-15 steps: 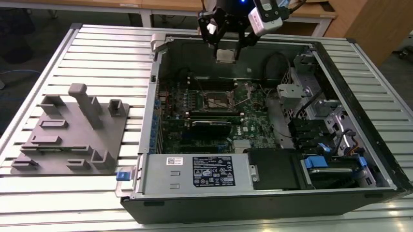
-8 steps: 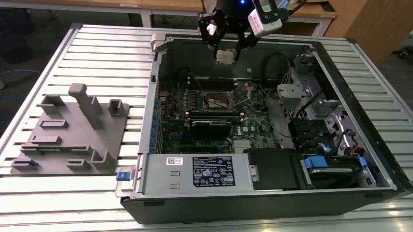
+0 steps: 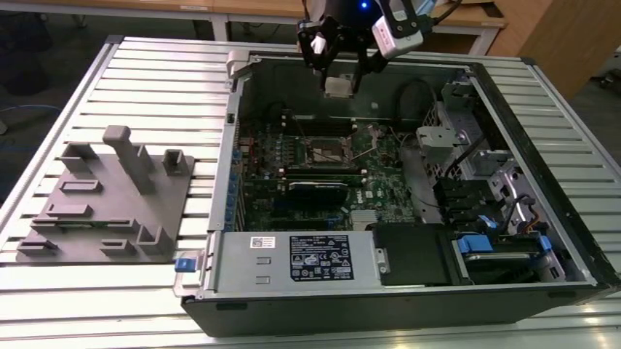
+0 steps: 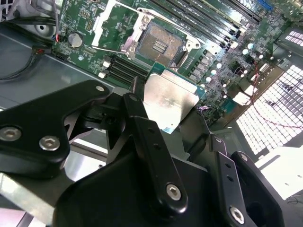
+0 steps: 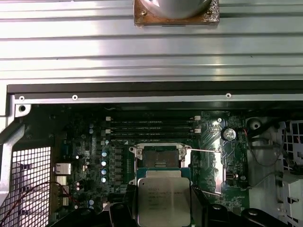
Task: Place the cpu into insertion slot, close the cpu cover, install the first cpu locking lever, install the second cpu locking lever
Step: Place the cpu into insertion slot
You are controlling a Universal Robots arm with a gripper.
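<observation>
My gripper [image 3: 339,76] hangs over the far end of the open computer case, shut on the cpu [image 3: 338,87], a flat square chip with a dull silver top. In both wrist views the cpu [image 4: 168,100] [image 5: 164,201] sits between the black fingers [image 4: 142,123], held in the air above the green board. The insertion slot [image 3: 324,151] [image 4: 159,43] [image 5: 158,156] lies bare and dark below it, with nothing in it. The cpu cover [image 4: 102,21] stands flipped back beside the slot. Thin wire levers [image 5: 204,151] stick out from the socket, unlatched.
The case's metal walls [image 3: 233,123] ring the board. Black memory slots [image 5: 151,126] run next to the socket. A power supply [image 3: 291,258] and drive bays [image 3: 485,203] fill the near side. A grey fixture [image 3: 107,196] stands on the slatted table at the exterior view's left.
</observation>
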